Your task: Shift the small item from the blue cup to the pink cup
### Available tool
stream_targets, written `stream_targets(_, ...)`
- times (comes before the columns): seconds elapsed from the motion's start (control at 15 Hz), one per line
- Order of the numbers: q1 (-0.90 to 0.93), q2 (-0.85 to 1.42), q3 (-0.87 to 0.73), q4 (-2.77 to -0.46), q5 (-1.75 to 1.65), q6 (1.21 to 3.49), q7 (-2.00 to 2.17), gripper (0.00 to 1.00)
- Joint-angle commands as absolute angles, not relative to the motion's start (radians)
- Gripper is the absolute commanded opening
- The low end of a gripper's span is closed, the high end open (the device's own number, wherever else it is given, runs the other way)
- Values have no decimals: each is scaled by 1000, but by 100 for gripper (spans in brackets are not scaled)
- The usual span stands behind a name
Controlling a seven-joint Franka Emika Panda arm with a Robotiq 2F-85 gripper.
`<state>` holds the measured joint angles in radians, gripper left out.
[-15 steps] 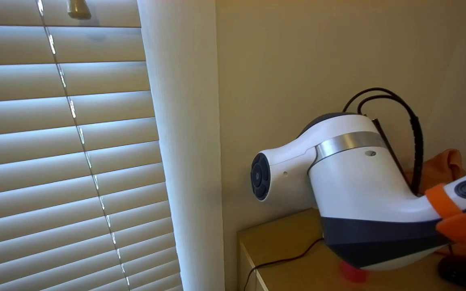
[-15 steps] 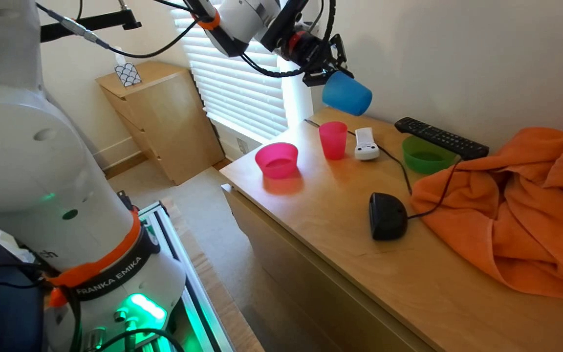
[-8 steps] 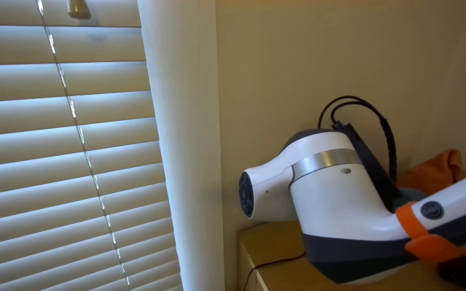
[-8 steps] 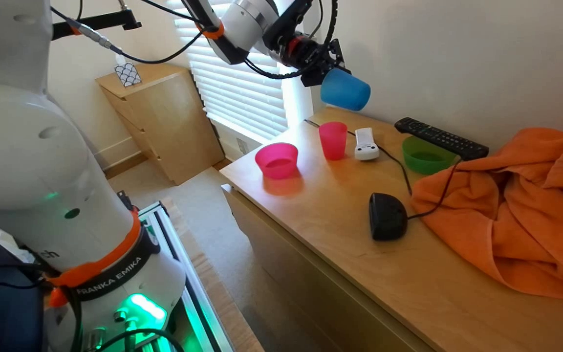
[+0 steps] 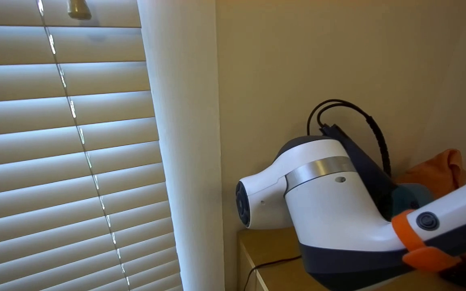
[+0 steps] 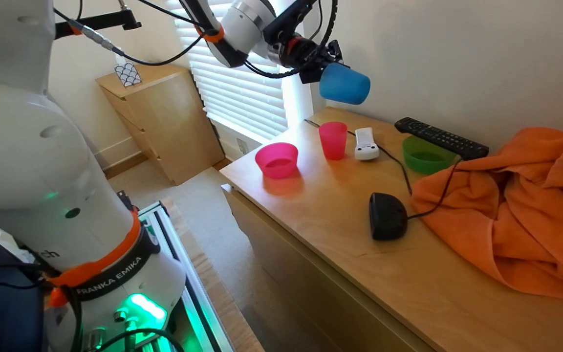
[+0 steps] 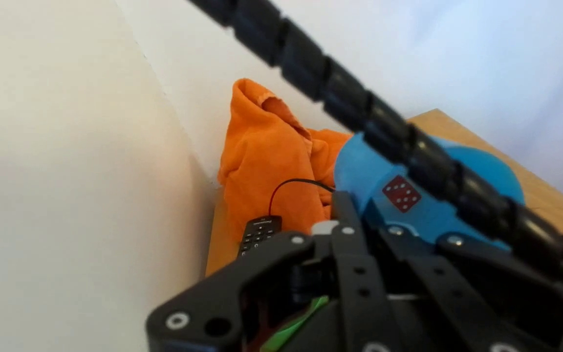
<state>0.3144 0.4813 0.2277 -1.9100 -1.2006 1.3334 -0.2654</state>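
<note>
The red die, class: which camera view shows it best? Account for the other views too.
The wrist view: it looks into the blue cup and shows the red die there, its white spots visible. Neither exterior view shows the die clearly; both show the cup, partly hidden by the arm in an exterior view.

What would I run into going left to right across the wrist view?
Cream wall → orange cloth → blue cup with the red die inside. I left out the black remote, which overlaps the orange cloth.
</note>
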Motion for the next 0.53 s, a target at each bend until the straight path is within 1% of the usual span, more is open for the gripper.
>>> stream_targets(0.0, 311, 489, 237, -1922, -1259, 1313, -366, 1)
stream_targets(0.47, 314, 490, 237, -1938, -1320, 1293, -498, 1)
